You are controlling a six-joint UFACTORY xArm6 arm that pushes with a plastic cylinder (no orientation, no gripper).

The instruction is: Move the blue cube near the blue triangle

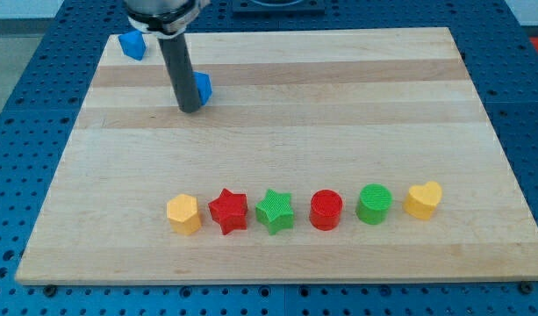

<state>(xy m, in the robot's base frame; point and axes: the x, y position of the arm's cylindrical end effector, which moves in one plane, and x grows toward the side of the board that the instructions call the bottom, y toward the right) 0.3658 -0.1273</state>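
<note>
Blue cube [203,87] sits near the board's [339,114] top left, touching my tip [190,108] on its right. Blue triangle [132,45] is up-left at the edge. No fingers here, just a rod.

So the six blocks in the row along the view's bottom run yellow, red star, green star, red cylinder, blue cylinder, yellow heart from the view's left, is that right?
Nearly: the fifth block is a green cylinder, not blue, as the camera view shows. The rest of the row stands as you listed it.
</note>
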